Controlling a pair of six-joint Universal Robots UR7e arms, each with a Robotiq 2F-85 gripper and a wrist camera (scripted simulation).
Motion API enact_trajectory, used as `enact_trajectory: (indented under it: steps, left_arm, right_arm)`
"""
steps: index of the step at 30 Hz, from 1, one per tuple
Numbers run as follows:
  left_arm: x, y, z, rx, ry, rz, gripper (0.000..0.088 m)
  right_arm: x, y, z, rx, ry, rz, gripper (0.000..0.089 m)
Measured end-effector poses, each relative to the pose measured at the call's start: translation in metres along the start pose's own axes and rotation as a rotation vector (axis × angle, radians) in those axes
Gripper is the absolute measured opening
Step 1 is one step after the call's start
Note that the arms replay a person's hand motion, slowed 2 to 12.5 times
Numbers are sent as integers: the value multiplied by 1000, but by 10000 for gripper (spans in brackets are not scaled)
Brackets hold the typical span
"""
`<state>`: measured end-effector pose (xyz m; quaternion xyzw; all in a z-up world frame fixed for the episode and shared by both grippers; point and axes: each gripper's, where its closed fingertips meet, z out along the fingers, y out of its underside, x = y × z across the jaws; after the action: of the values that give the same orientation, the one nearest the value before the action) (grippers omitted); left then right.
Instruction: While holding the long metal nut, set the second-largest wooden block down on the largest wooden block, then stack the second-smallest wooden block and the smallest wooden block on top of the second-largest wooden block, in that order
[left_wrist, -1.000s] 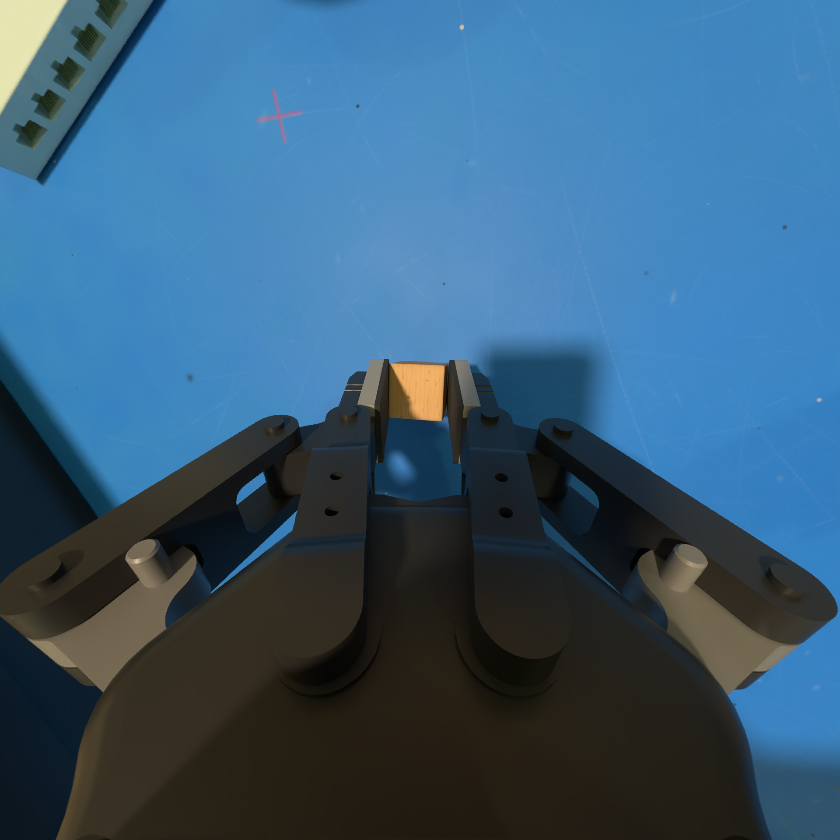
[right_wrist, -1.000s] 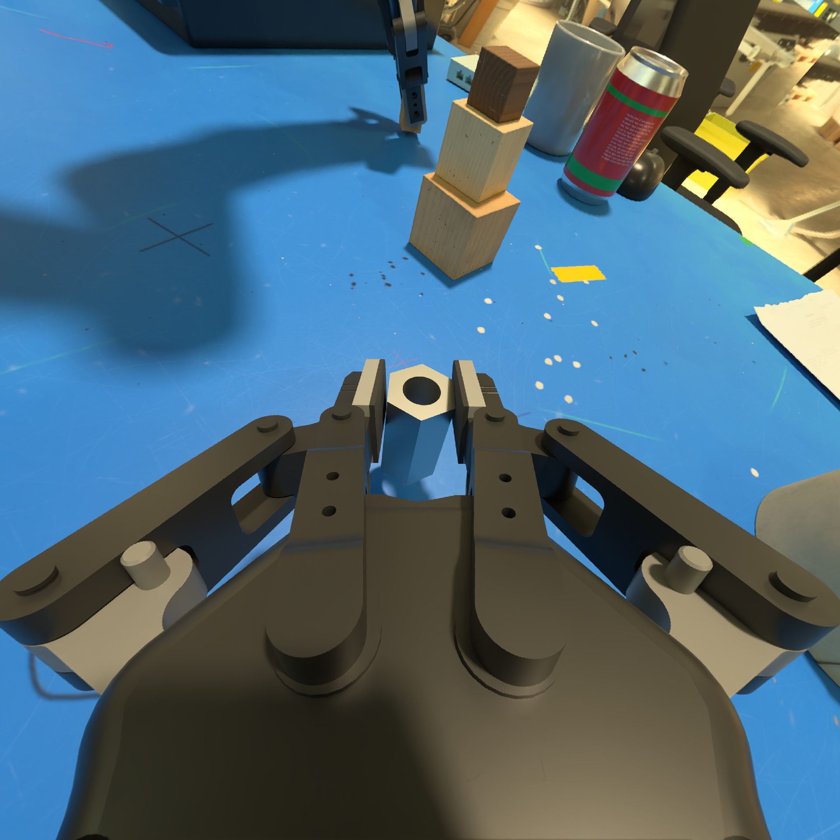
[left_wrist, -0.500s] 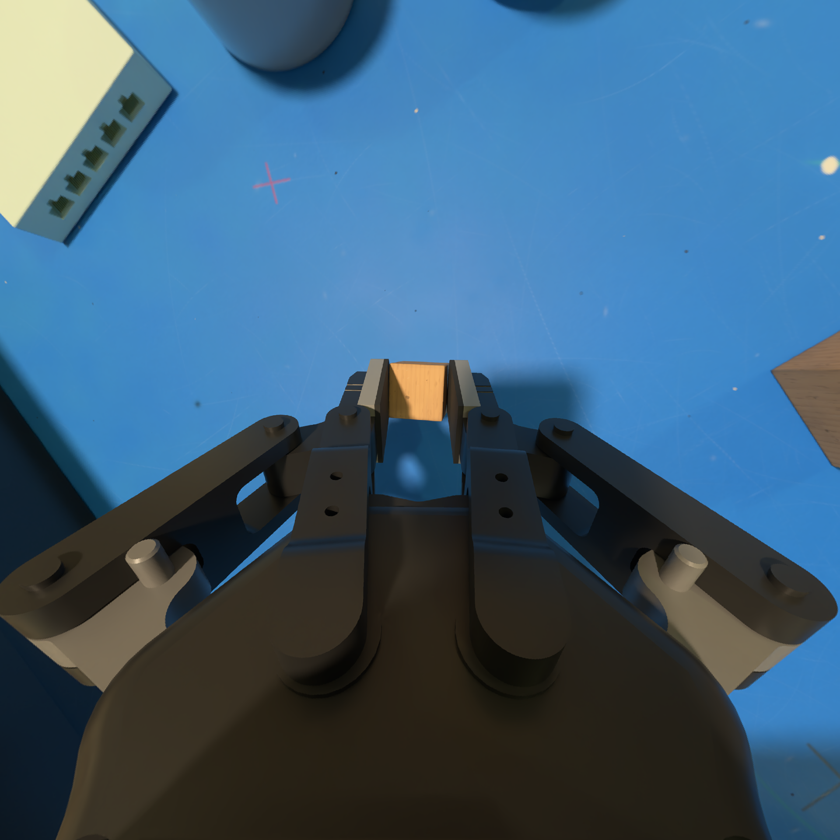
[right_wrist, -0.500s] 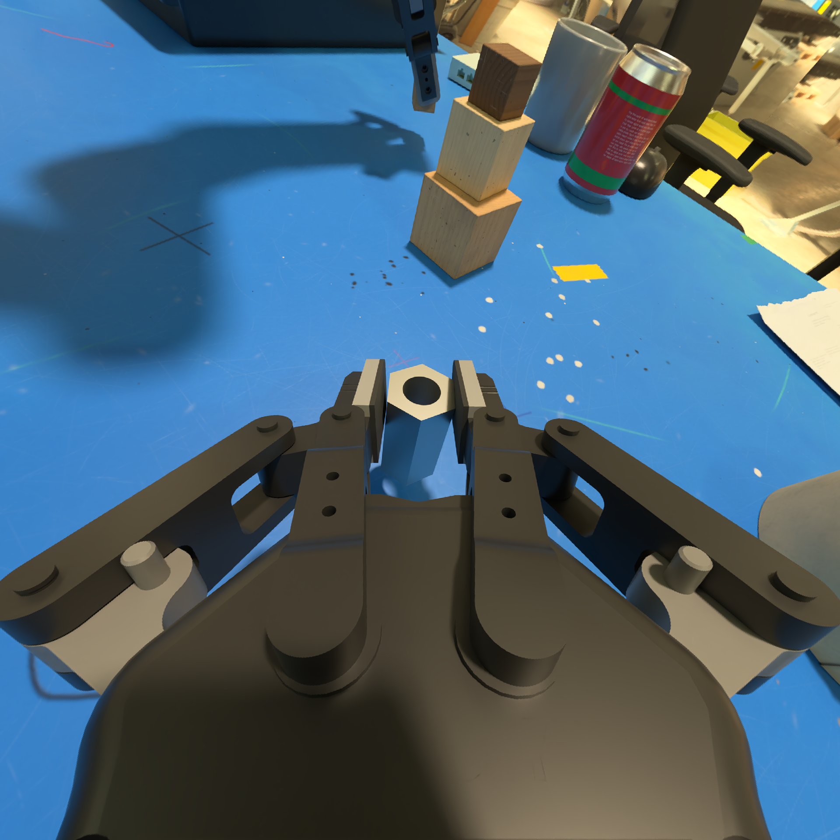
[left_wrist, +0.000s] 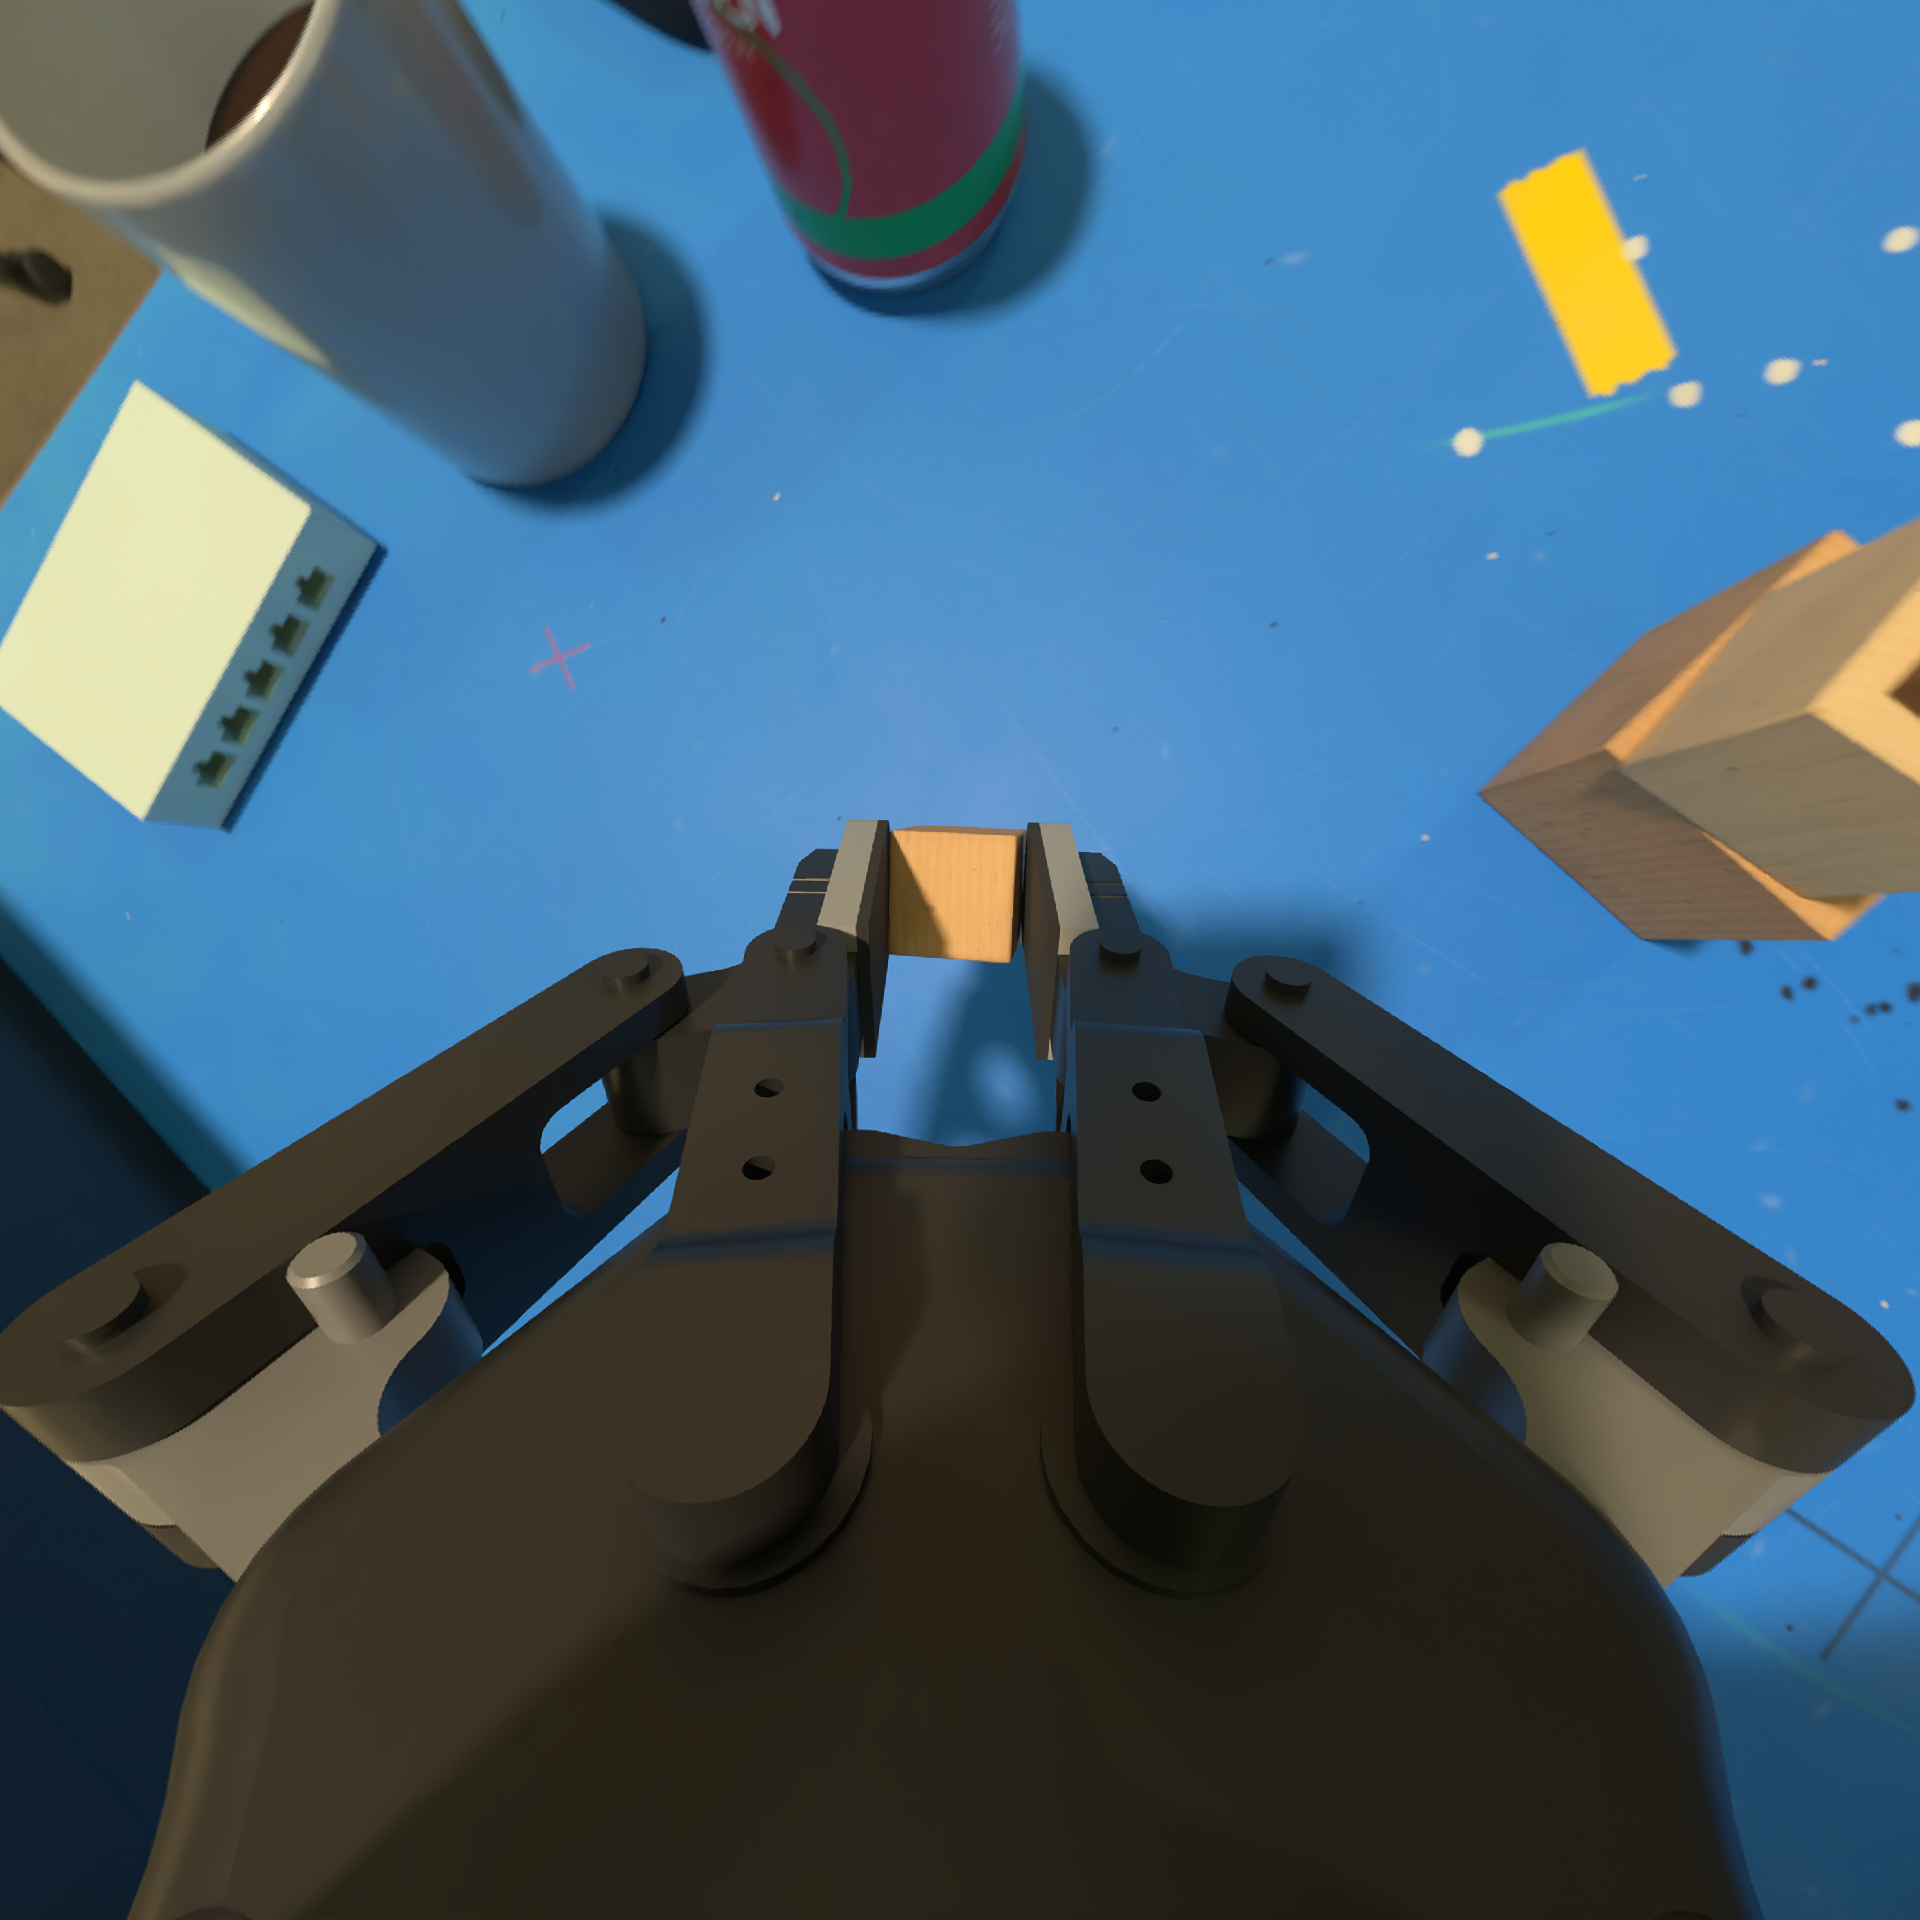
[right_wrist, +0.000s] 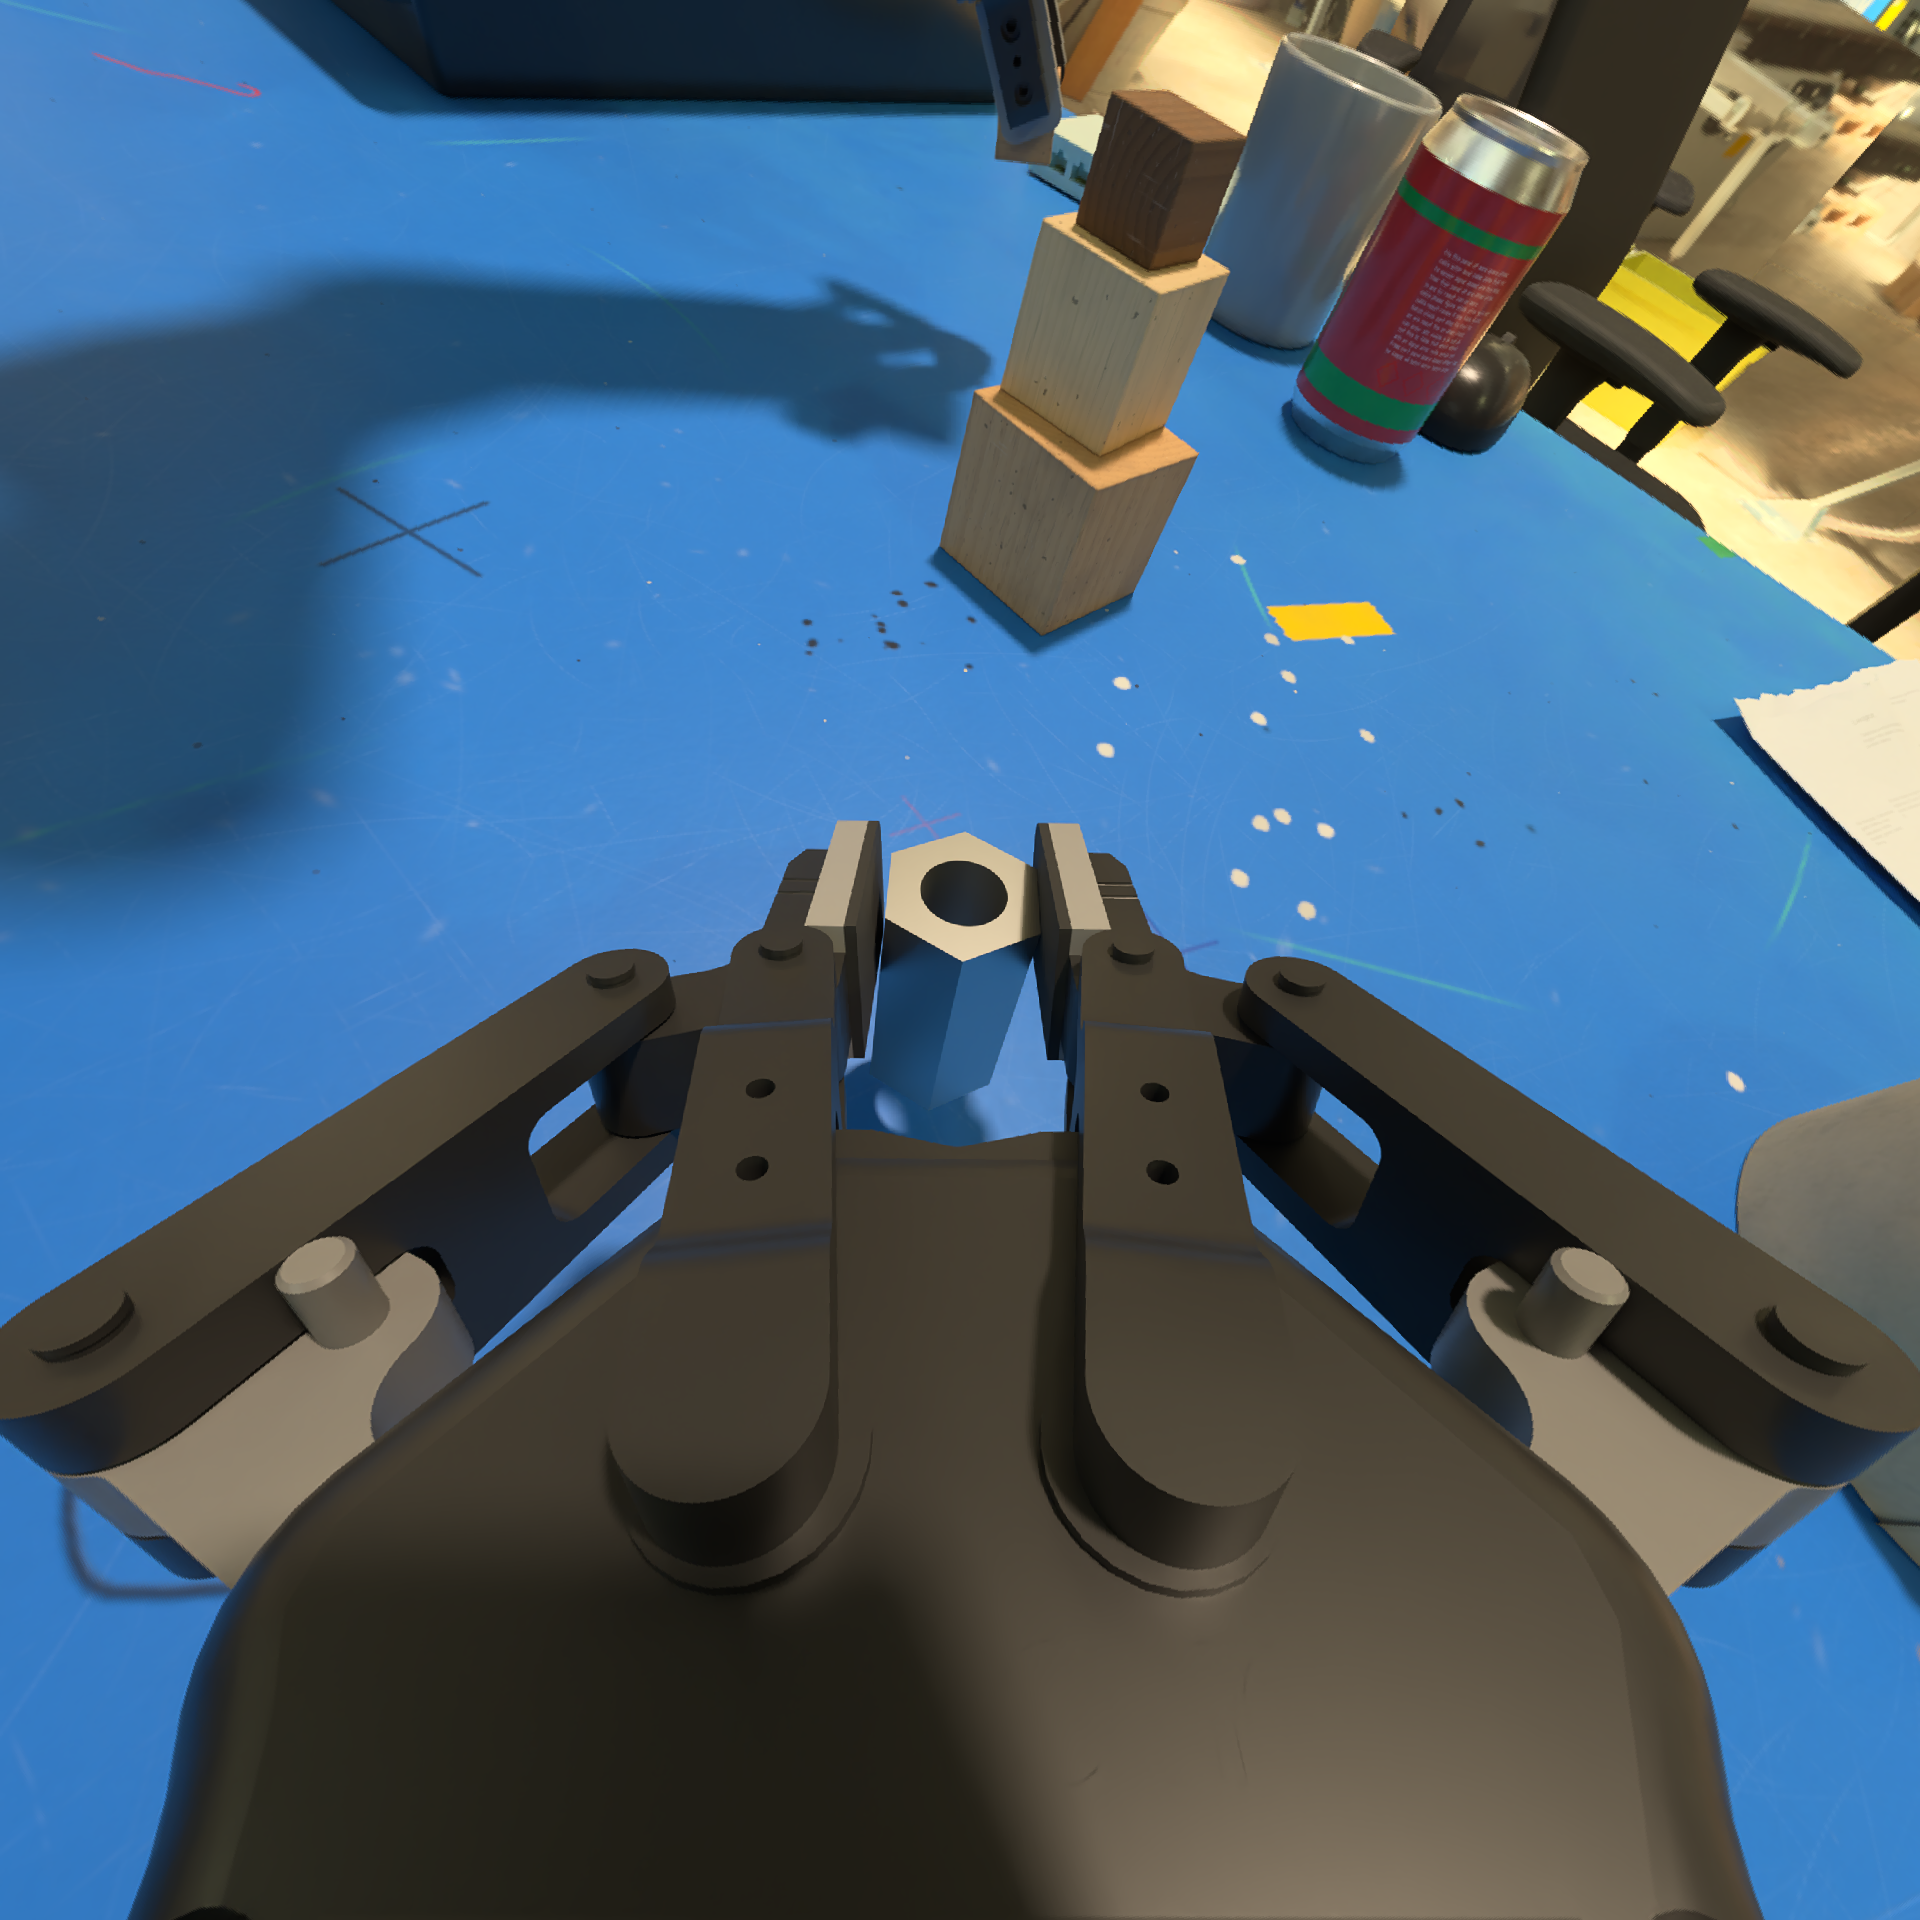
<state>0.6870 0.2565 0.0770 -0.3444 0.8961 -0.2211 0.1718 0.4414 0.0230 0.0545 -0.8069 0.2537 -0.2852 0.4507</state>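
Note:
My left gripper (left_wrist: 954, 862) is shut on the smallest block (left_wrist: 951, 909), a light orange wooden cube, and holds it above the blue table. The stack shows at the right edge of the left wrist view: the largest block (left_wrist: 1652, 842) with the second-largest block (left_wrist: 1787, 758) on it. In the right wrist view the largest block (right_wrist: 1060, 520) carries the second-largest block (right_wrist: 1112, 332) and a dark brown block (right_wrist: 1153, 177) on top. The left gripper's fingers (right_wrist: 1023, 83) hang just left of the stack's top. My right gripper (right_wrist: 958, 862) is shut on the long metal nut (right_wrist: 961, 904), held low over the table.
A grey cup (left_wrist: 343, 239) (right_wrist: 1320, 187) and a red can (left_wrist: 894, 135) (right_wrist: 1434, 281) stand behind the stack. A white box with ports (left_wrist: 156, 603) lies near the table edge. Yellow tape (right_wrist: 1330, 620) and a paper sheet (right_wrist: 1849, 758) lie to the right.
My left gripper has risen and moved toward the stack with the small block; the cup, the can and the stack have come into its view. The right gripper has stayed put.

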Motion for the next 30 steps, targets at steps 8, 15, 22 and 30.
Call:
enact_trajectory:
  steps: [8,15,22,30]
  left_arm:
    - [26,-21,-21,79,72,150,231]
    - [51,-35,-40,132,127,281,231]
    - [72,-44,-56,149,166,382,231]
    - [95,-53,-69,145,205,468,231]
  right_arm:
    - [-1,0,0,-1,-1,-3,261]
    - [-1,0,1,-1,-2,-7,261]
    - [-1,0,1,-3,0,-10,261]
    - [-1,0,1,-4,0,-13,261]
